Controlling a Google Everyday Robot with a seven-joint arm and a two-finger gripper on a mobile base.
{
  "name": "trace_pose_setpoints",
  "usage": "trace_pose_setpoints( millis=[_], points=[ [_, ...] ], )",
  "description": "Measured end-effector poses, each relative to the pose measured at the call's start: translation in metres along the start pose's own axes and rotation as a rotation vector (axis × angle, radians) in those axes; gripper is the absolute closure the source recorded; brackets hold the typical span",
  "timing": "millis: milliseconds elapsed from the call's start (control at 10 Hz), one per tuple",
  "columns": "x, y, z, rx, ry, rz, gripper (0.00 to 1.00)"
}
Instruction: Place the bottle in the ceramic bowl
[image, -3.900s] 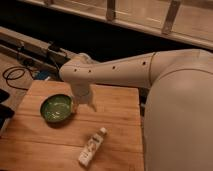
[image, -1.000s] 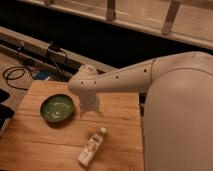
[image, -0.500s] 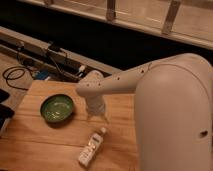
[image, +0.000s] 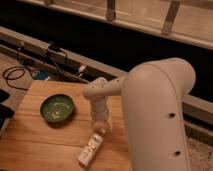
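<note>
Tool (image: 100, 125) hung open just above bottle (image: 90, 148) cap end; bottle lay flat on surface (image: 40, 145), w/ bowl (image: 57, 108) near, not touching.

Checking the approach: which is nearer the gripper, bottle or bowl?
The bottle, lying flat with its cap end right by the gripper; the green ceramic bowl sits farther off.

The gripper (image: 100, 124) hangs at frame centre with its fingers spread, just over the cap end of the bottle (image: 90, 149). The thick white arm (image: 155, 100) fills the right half and blocks any approach from that side. The ceramic bowl (image: 57, 108) stands left of centre, and bare wooden table (image: 35, 145) between bowl and bottle and across the lower left leaves room to pass.
</note>
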Motion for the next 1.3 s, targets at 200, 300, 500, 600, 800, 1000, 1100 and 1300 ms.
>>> trace_pose_setpoints(
  millis=[200, 300, 500, 600, 800, 1000, 1100, 1300],
  points=[
    [0.001, 0.004, 0.025, 0.002, 0.088, -0.005, 0.54],
    [0.001, 0.002, 0.029, 0.002, 0.100, -0.001, 0.62],
    [0.001, 0.002, 0.024, 0.007, 0.098, -0.002, 0.84],
    [0.002, 0.002, 0.023, 0.008, 0.098, -0.002, 0.92],
    [0.002, 0.001, 0.023, 0.010, 0.099, -0.002, 1.00],
    [0.001, -0.003, 0.017, 0.020, 0.079, -0.002, 1.00],
    [0.001, -0.001, 0.006, 0.027, 0.050, -0.010, 1.00],
    [0.002, 0.018, -0.032, 0.037, -0.024, -0.057, 1.00]
  ],
)
